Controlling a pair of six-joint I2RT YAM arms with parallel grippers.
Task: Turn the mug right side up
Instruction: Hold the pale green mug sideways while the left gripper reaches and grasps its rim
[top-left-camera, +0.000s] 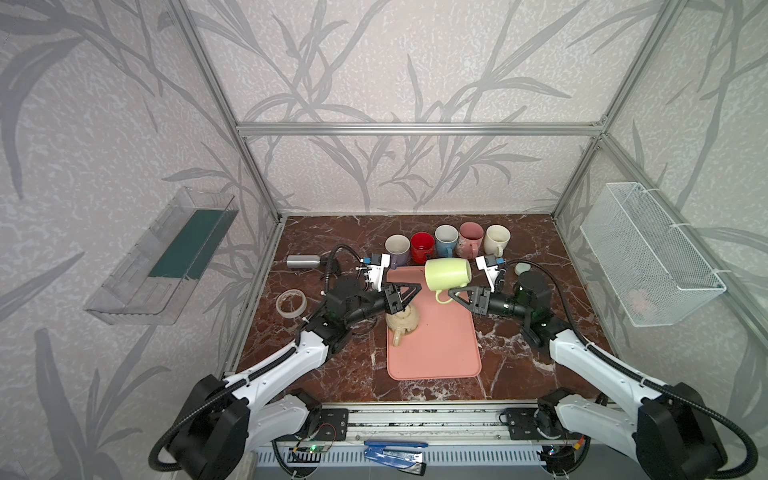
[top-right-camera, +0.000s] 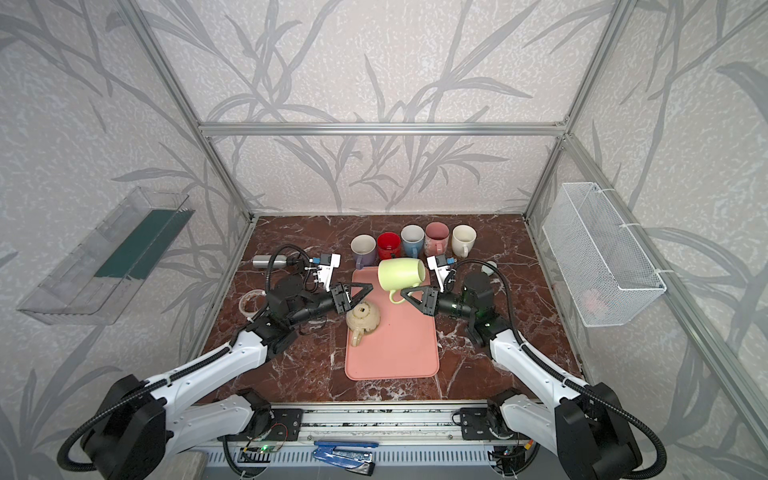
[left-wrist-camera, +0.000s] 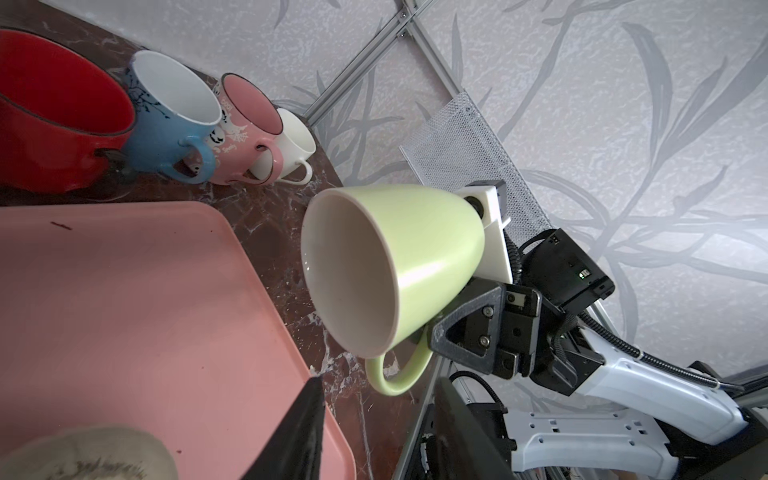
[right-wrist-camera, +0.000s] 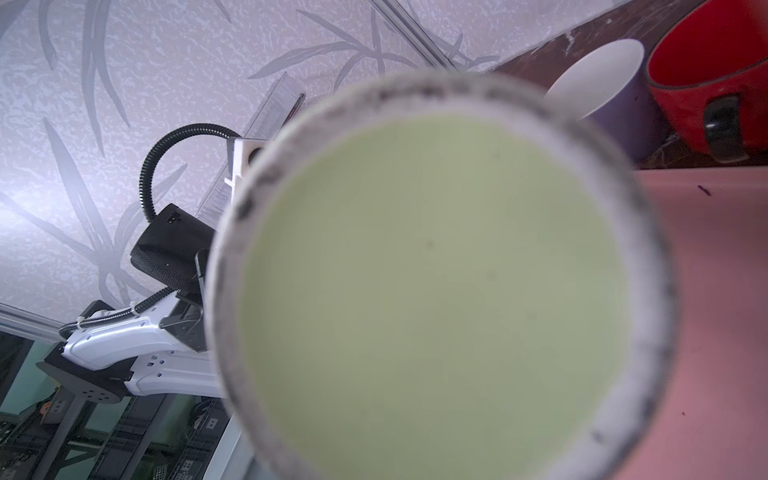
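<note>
Marble tabletop (left-wrist-camera: 270, 216), green mug (left-wrist-camera: 432, 249) aloft, pink mug (left-wrist-camera: 243, 133) with illegible lettering

Robot lab cell, dressed as home kitchen. Aluminium frame (top-left-camera: 415, 129) carries leaf-print wallpaper panels (top-left-camera: 415, 62). Red marble-look counter (top-left-camera: 519, 374) beneath. Wire basket (top-left-camera: 648, 257) on wall outboard of right gripper (top-left-camera: 455, 296); clear shelf (top-left-camera: 166, 266) on wall outboard of left gripper (top-left-camera: 411, 297). Upright mug row (top-left-camera: 446, 243) beyond both. Arm bases on slotted rail (top-left-camera: 415, 424), loose wiring (top-left-camera: 316, 442) behind.
</note>
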